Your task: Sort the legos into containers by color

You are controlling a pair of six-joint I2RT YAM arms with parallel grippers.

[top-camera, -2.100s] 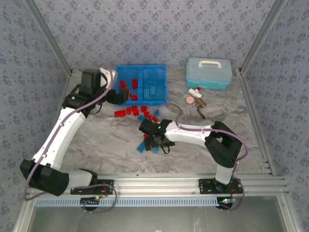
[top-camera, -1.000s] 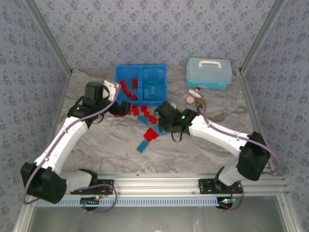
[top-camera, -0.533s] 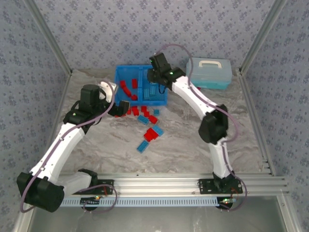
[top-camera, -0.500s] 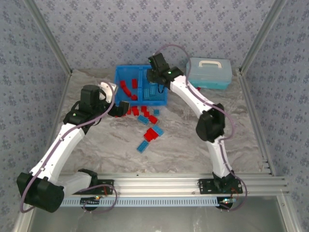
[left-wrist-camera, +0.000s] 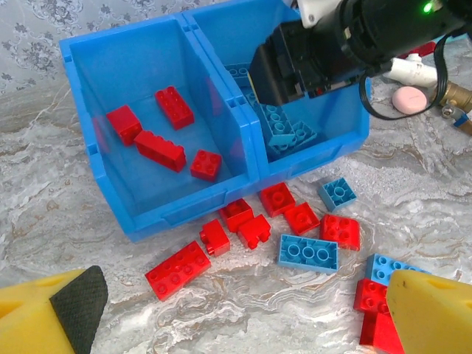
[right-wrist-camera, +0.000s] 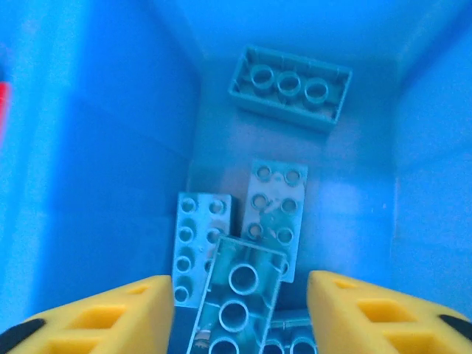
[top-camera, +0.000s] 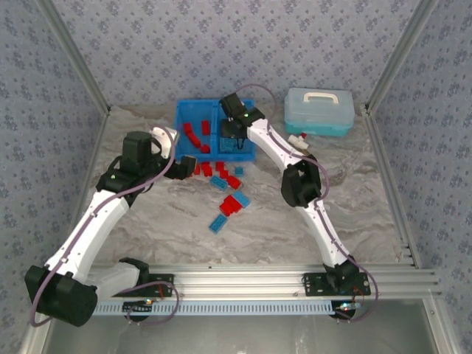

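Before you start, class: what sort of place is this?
Likely a robotics lab cell: an aluminium frame encloses the table, wallpapered panels serve as walls, and the left arm and right arm are bolted to a rail.

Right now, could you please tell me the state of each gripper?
Left gripper: open, empty.
Right gripper: open, holding nothing.

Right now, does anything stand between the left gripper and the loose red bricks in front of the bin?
Nothing visible does. The left gripper, jaws open, hangs over the loose red bricks. The right gripper is over the right compartment, away from them.
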